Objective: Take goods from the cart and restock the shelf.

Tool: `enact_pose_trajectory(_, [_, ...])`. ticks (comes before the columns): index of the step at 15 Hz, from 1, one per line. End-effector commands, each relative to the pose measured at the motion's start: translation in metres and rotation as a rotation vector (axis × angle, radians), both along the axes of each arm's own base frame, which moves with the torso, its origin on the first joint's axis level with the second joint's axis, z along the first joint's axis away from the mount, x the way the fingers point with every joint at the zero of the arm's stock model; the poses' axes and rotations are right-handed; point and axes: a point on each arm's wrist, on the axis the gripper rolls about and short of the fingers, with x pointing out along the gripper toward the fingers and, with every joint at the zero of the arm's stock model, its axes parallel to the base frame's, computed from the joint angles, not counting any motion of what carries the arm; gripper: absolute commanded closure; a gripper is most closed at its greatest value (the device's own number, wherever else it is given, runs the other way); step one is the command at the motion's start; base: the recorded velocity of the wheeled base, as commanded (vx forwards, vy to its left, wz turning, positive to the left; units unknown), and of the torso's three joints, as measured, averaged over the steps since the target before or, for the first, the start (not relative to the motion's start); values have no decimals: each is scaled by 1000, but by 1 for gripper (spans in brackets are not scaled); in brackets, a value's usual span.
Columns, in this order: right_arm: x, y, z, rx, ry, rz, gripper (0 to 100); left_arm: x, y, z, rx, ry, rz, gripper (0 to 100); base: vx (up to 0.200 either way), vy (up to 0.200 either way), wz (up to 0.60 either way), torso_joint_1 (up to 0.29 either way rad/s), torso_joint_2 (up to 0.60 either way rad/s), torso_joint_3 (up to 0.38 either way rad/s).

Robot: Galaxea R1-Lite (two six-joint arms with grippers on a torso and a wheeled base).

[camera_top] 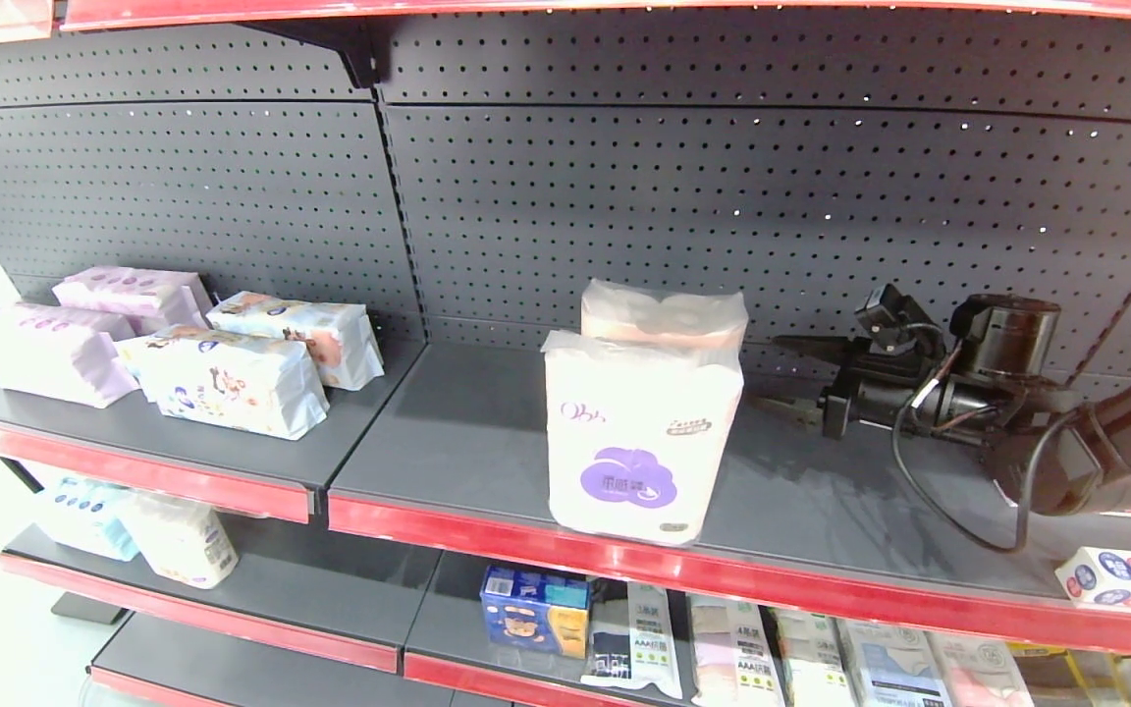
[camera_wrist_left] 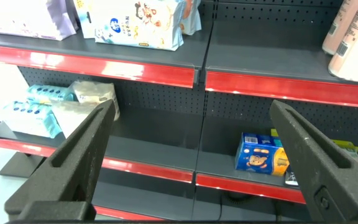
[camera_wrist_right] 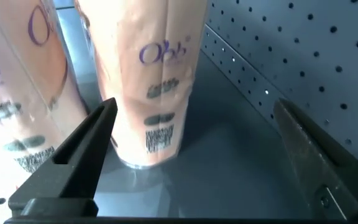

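shelf deck (camera_top: pixel 467 432): matt dark metal
back panel (camera_top: pixel 624 187): perforated matt metal
edge strip (camera_top: pixel 821 589): glossy red
tissue pack (camera_top: pixel 636 432): glossy plastic film

Right arm (camera_top: pixel 1105 447): a dark, glossy casing is noted, rounded at the joint. A black cylindrical housing (camera_top: pixel 1005 334) is seen at the wrist, with a small black camera block (camera_top: pixel 888 312) mounted beside it. A thin black cable (camera_top: pixel 929 501) is looped loosely under the wrist. Right gripper (camera_top: pixel 764 371) — two long, tapered black fingers are recorded. Left gripper (camera_wrist_left: pixel 192 107) — the same wedge-shaped fingers (camera_wrist_left: pixel 73 165) are noted, matte and finely grained, with a small round mark near one base.
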Motion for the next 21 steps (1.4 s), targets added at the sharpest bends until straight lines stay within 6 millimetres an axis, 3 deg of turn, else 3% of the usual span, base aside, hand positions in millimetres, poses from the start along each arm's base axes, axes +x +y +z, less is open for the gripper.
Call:
enact_pose_trajectory(1, [-5,-4,1,1,4,-10,0,0,0,0,1,2,1,0,0,0,0,0,0,0])
enact_pose_trajectory(9, [-28,-31,-1,-2,49,-85,0,0,0,0,-1,2,1,0,0,0,0,0,0,0])
enact_pose_trajectory(14, [-54,-66,10,-11,52,-218,0,0,0,0,-1,2,1,0,0,0,0,0,0,0])
enact_pose_trajectory(18, [-90,-82,28,-64,19,-385,0,0,0,0,1,2,1,0,0,0,0,0,0,0])
enact_pose_trajectory(21, [-126,-81,47,-29,45,-604,0,0,0,0,-1,2,1,0,0,0,0,0,0,0])
